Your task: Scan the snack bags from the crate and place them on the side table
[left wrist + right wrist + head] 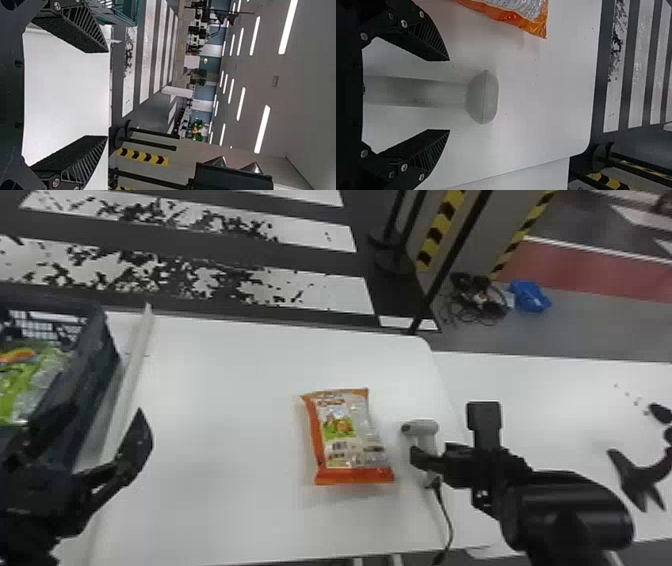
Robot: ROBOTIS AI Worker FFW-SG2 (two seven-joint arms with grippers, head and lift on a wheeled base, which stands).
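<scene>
Scanner [483, 98], grey: head at twelve o'clock off the nearer, right gripper [449, 95], fingers spread; handle axis twelve-to-six.

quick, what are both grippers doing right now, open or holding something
Left gripper: open, holding nothing.
Right gripper: open, fingers apart to either side of the scanner, not clamped on it.

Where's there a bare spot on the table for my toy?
The biggest bare patch of the white table is between the pale strip beside the crate and the orange snack bag. There's more behind the bag, up to the far edge. It's crowded right of the bag: the scanner's handle is between the open fingers of the right gripper.
</scene>
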